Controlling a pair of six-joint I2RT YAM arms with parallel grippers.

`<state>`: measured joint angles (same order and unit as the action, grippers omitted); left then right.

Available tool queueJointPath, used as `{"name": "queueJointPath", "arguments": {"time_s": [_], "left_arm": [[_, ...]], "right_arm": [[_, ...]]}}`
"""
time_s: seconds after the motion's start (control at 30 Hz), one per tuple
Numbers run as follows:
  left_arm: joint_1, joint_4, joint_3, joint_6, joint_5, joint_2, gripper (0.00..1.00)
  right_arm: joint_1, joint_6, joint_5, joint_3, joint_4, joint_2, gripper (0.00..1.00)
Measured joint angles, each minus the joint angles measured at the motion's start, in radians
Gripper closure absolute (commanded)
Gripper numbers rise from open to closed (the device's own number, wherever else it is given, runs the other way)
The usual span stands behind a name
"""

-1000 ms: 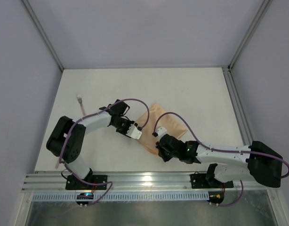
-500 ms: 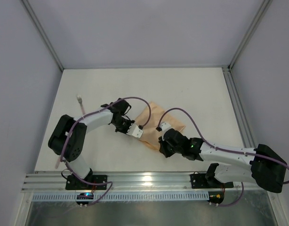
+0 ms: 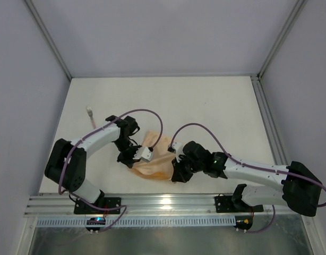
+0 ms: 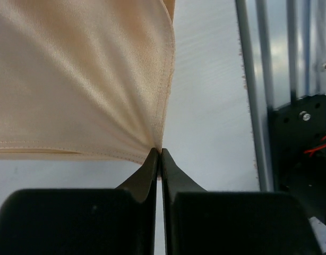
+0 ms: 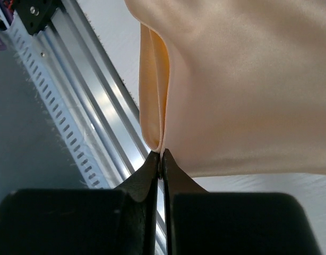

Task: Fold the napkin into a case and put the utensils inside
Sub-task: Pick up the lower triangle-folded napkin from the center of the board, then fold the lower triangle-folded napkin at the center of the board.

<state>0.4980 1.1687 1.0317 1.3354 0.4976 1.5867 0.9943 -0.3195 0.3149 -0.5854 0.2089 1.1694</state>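
While my left gripper (image 4: pixel 159 152) and right gripper (image 5: pixel 161 154) each pinch shut on a hemmed corner of the peach napkin (image 3: pixel 155 166), bunched between them near the table's (image 3: pixel 216 117) front edge, I judge a clean fold needs both corners carried level and taut.

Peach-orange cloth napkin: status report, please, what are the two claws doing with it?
Left gripper shut on corner of peach-orange cloth napkin. Right gripper shut on its folded edge. Pink-handled utensil lies apart, far left. Nothing blocking.
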Motion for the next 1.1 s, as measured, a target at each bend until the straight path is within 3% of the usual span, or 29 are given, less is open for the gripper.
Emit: {"name": "queueJointPath", "arguments": {"time_s": [0.1, 0.17, 0.2, 0.23, 0.27, 0.33, 0.5, 0.67, 0.83, 0.93, 1.1], "left_arm": [[-0.003, 0.056, -0.029, -0.011, 0.008, -0.051, 1.0], [-0.003, 0.067, -0.043, -0.016, 0.011, -0.069, 0.91], [-0.003, 0.067, -0.046, -0.019, 0.011, -0.072, 0.8], [-0.003, 0.063, -0.047, -0.02, 0.011, -0.073, 0.59], [-0.003, 0.054, -0.048, -0.022, 0.01, -0.073, 0.48], [-0.003, 0.034, -0.048, -0.02, 0.01, -0.073, 0.01], [-0.003, -0.034, -0.065, -0.047, 0.039, -0.094, 0.01], [0.032, -0.224, -0.151, -0.17, 0.087, -0.254, 0.01], [0.217, -0.465, -0.303, -0.449, 0.06, -0.416, 0.01], [0.317, -0.609, -0.333, -0.656, 0.001, -0.394, 0.01], [0.364, -0.782, -0.336, -0.896, -0.079, -0.297, 0.01]], "right_arm": [[-0.009, -0.003, 0.064, 0.007, -0.015, 0.0, 0.97], [-0.023, -0.01, 0.094, 0.021, -0.031, 0.0, 0.97], [-0.032, -0.014, 0.104, 0.026, -0.035, 0.0, 0.97], [-0.04, -0.018, 0.109, 0.028, -0.037, 0.0, 0.97], [-0.051, -0.02, 0.116, 0.028, -0.039, 0.003, 0.97], [-0.069, -0.024, 0.124, 0.028, -0.053, 0.009, 0.97], [-0.1, -0.034, 0.135, 0.028, -0.086, 0.035, 0.97], [-0.14, -0.054, 0.145, 0.037, -0.122, 0.044, 0.97], [-0.186, -0.075, 0.149, 0.04, -0.146, 0.066, 0.97], [-0.19, -0.089, 0.149, 0.043, -0.174, 0.069, 0.97], [-0.201, -0.114, 0.157, 0.051, -0.218, 0.073, 0.97]]}}
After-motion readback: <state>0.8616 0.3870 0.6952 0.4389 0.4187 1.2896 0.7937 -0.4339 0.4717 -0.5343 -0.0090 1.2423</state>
